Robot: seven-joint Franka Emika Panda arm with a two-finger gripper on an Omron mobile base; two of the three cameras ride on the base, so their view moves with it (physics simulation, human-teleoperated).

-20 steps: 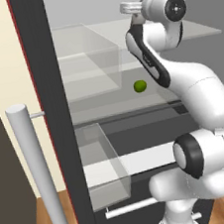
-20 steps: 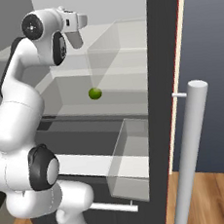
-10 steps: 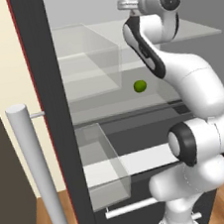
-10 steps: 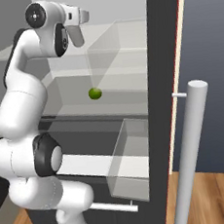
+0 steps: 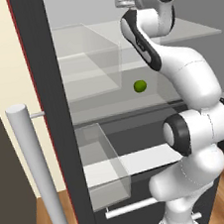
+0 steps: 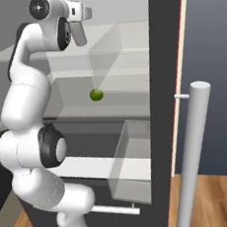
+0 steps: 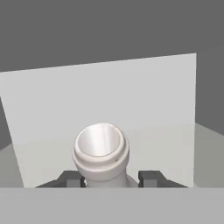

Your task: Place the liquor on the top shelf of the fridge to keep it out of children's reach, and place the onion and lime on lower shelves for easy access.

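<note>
Gripper (image 7: 111, 178) pinched on the neck of one liquor (image 7: 101, 154) bottle, held high above the top shelf (image 5: 193, 28) of the open fridge (image 5: 41, 68), one lime (image 5: 140, 86) on a lower shelf (image 5: 108, 109) beneath, far side

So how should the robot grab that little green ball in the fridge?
Pinch the lime across its round middle, coming in level from the open front of the fridge. It is a plain ball with no handle, so any two opposite sides would probably do. The top shelf overhead likely blocks a straight drop from above.
</note>
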